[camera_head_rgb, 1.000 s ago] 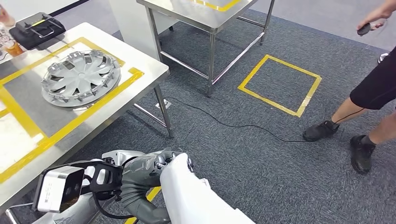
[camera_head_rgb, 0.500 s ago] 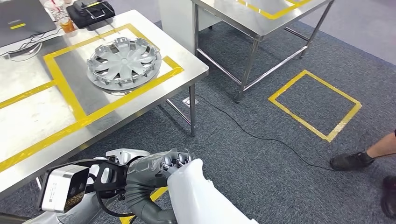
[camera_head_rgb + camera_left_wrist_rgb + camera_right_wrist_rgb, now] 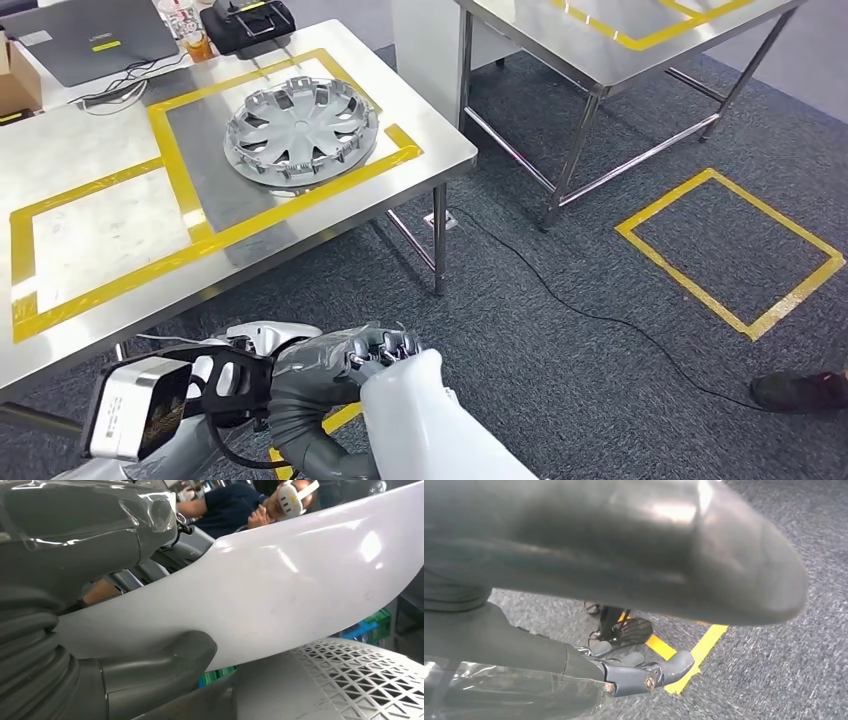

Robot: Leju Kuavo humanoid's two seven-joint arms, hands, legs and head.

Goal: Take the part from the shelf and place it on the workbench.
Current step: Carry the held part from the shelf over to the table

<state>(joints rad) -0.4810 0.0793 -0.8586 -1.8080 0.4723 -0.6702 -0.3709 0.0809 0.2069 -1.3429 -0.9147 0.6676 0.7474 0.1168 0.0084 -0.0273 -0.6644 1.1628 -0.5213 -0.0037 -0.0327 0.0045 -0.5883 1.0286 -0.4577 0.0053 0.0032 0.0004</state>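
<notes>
My left hand grips a long, smooth white part low in the head view, fingers wrapped over its upper end. Up close in the left wrist view, the white part crosses the picture with my left hand's thumb pressed under it. The workbench, a steel table marked with yellow tape, stands ahead and to the left. My right hand hangs over the grey carpet with its fingers loosely extended and nothing in them.
A silver wheel cover lies in a taped box on the workbench; a laptop and black case sit behind it. A second steel table stands beyond. A black cable, yellow floor square and a person's shoe lie to the right.
The camera has turned: the workbench and wheel cover have slid rightward into fuller view, and the person's legs have left at the right edge. My left hand keeps its hold on the white part.
</notes>
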